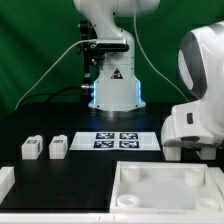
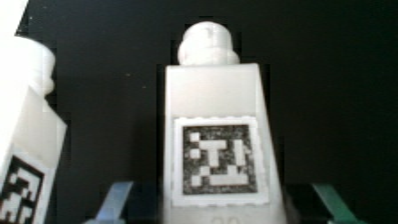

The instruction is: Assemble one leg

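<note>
In the wrist view a white leg (image 2: 222, 100) with a black-and-white tag and a rounded peg at its far end lies on the black table. It lies between the fingers of my gripper (image 2: 224, 197). The jaws are closed on the leg. A second leg (image 2: 25, 120) lies close beside it. In the exterior view two more legs (image 1: 30, 148) (image 1: 57, 148) stand at the exterior view's left. My gripper is hidden there behind the arm's white body (image 1: 195, 110).
The marker board (image 1: 118, 140) lies in front of the robot's base. A large white tray-shaped part (image 1: 128, 170) sits at the front right. Another white part (image 1: 5, 180) shows at the front left edge.
</note>
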Controlling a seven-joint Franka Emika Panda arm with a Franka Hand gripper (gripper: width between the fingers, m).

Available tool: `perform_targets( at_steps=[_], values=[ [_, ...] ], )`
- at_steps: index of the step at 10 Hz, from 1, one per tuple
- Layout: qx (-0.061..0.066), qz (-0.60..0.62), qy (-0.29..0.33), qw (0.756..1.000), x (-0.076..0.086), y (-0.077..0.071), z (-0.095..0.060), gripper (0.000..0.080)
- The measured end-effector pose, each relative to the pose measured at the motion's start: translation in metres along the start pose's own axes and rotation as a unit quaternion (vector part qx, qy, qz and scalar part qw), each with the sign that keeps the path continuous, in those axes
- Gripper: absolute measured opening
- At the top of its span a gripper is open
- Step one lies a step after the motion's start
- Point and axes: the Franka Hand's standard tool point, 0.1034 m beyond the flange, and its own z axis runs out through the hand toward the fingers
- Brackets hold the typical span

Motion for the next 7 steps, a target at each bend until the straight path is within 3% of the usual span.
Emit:
perform_targets(
  at_steps=[3,5,7],
  values=[
    [0.006,-0.028,0.031,0.999,-0.012,0.026,-0.092,0.0292],
    [0.016,-0.036,0.122,0.992,-0.015,0.028,-0.138,0.0292],
    [0.016,-0.034,0.212,0.977,-0.014,0.029,-0.129,0.0292]
  ],
)
